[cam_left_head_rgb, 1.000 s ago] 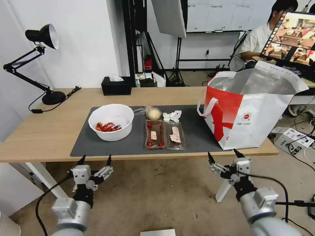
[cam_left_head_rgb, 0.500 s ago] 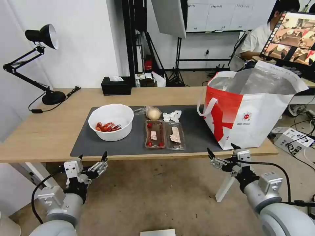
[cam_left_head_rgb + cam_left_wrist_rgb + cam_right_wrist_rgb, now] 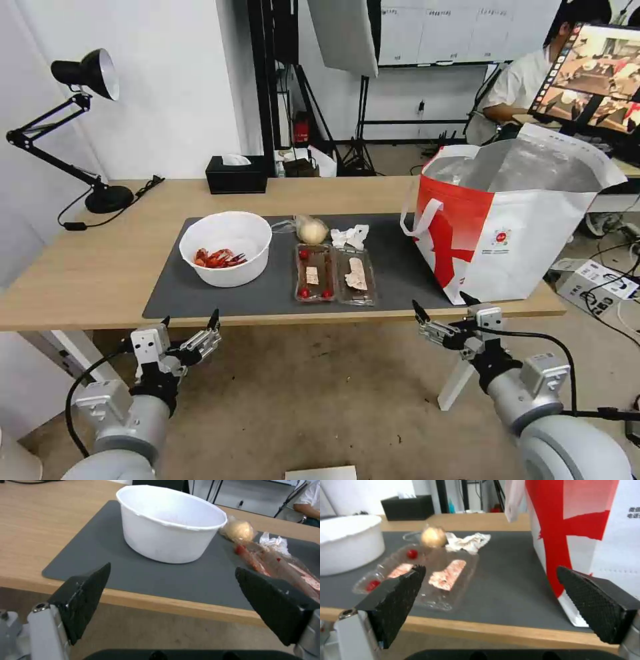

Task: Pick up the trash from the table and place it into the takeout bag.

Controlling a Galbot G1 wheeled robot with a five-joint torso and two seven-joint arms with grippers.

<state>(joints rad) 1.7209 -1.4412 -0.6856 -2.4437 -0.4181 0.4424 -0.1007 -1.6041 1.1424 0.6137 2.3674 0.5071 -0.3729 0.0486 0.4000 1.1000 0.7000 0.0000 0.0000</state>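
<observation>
On the dark mat of the table (image 3: 100,267) lies the trash: a white bowl (image 3: 225,248) (image 3: 170,527) (image 3: 348,543) with red crayfish shells, a clear hinged tray (image 3: 335,273) (image 3: 426,577) (image 3: 283,567), a crumpled tissue (image 3: 351,236) (image 3: 466,541) and a bagged bun (image 3: 311,230) (image 3: 433,537) (image 3: 239,530). The takeout bag (image 3: 510,213) (image 3: 586,530) stands open at the table's right end. My left gripper (image 3: 189,321) (image 3: 171,580) hangs open just before the front edge, in line with the bowl. My right gripper (image 3: 442,304) (image 3: 490,580) is open just before the front edge, between tray and bag.
A black tissue box (image 3: 236,174) (image 3: 407,507) and a black desk lamp (image 3: 73,127) stand at the back of the table. A person sits at a screen (image 3: 590,77) behind the bag. Bare floor lies in front of the table.
My right gripper has risen and edged left to the table's front edge. My left gripper rose a little and drifted left in the first half second, then held still.
</observation>
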